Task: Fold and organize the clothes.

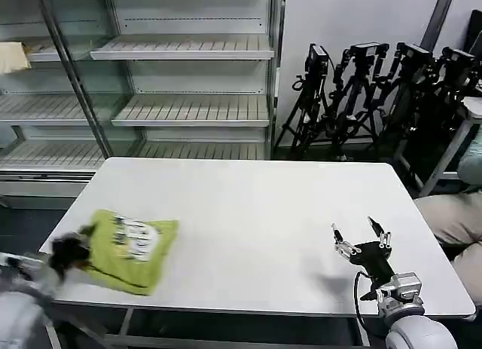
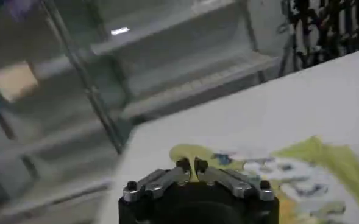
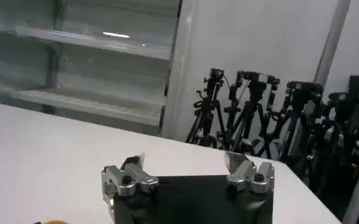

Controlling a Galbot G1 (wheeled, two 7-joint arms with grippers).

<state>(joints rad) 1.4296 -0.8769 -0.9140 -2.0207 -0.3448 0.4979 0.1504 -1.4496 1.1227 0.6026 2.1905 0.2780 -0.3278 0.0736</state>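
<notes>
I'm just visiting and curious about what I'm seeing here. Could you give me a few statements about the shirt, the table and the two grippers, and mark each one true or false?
1. The green T-shirt lies folded near the table's left front corner. True.
2. The right gripper is holding the shirt. False: it is open above bare table on the right side.
3. The left gripper has its fingers closed at the shirt's edge. True.
4. The shirt sits on a shelf. False: it is on the table; the shelves stand behind.
</notes>
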